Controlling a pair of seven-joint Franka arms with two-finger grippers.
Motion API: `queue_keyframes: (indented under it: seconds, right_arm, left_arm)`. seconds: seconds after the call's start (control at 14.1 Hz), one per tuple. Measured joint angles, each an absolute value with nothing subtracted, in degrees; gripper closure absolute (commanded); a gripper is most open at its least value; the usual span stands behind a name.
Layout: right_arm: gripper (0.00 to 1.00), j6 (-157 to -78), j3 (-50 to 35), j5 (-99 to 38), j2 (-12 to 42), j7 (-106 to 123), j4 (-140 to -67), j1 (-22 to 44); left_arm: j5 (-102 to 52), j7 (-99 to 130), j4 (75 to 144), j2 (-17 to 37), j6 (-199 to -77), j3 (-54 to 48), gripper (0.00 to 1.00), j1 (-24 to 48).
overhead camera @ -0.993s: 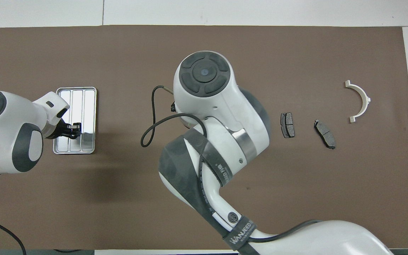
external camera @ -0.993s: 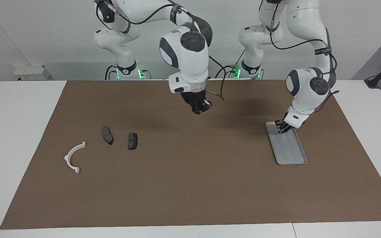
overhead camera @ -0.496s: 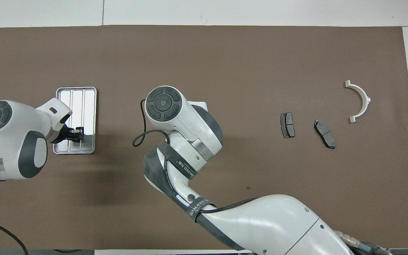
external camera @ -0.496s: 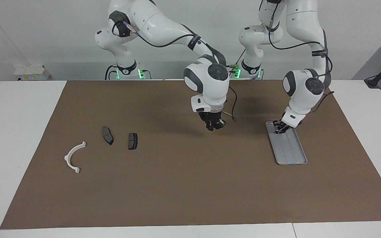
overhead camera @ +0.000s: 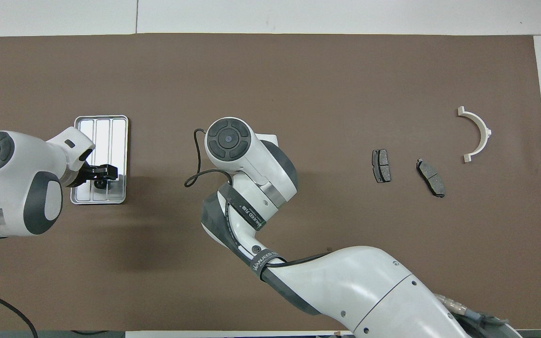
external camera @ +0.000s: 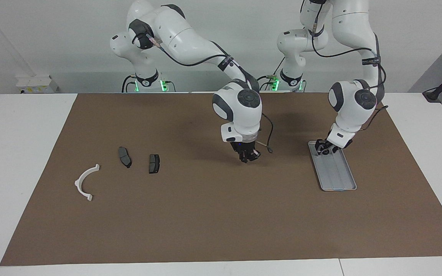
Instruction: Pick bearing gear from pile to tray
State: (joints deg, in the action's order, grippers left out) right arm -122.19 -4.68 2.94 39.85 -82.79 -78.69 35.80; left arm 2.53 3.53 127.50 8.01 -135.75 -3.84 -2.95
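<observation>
Left gripper (external camera: 324, 148) sits low over the flat silver-grey metal tray (external camera: 340, 182), fingers apparently apart; can't tell if anything's between them. Right gripper (external camera: 248, 157) is closed on something, over bare brown mat (external camera: 205, 214) mid-table.

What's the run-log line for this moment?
left jaws: at tray, end nearer robots | right jaws: shut on something, low over mat | pads, bracket: lying toward right arm's end

The left claw (external camera: 324, 149) has spread open over the tray (external camera: 338, 180).
</observation>
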Motion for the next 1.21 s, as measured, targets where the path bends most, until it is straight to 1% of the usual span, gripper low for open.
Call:
queue_keyframes:
  seconds: [0.35,0.43,0.5,0.57,0.71,0.92,1.21]
  right_arm:
    - [1.0,-126.7,-4.7,3.5,40.3,-82.8,-81.7,35.8]
    - [0.91,-126.9,-4.7,3.5,40.2,-82.8,-81.9,35.8]
    - [0.06,-127.1,-4.7,3.5,40.1,-82.8,-82.0,35.7]
    - [0.0,-127.2,-4.7,3.5,40.1,-82.8,-82.1,35.7]
    - [0.0,-127.0,-4.7,3.7,40.1,-82.8,-82.1,35.7]
    - [0.0,-123.2,-4.5,5.4,40.1,-82.8,-80.9,35.6]
    - [0.0,-115.1,-4.2,5.7,39.6,-78.1,-73.0,33.2]
  left_arm:
    - [0.6,8.4,122.1,8.0,-133.3,-4.5,0.0,-0.5]
    - [0.5,10.2,121.8,8.0,-133.3,-4.6,0.0,0.3]
    - [0.5,12.4,121.5,8.1,-133.3,-4.6,0.0,1.3]
    - [0.4,15.2,121.0,8.2,-133.3,-4.6,0.0,2.6]
    - [0.4,20.6,120.1,8.5,-133.3,-4.7,0.0,5.7]
    - [0.4,24.1,119.7,8.6,-133.4,-4.8,0.0,9.1]
    - [0.4,27.3,118.2,9.5,-133.4,-4.7,0.0,11.6]
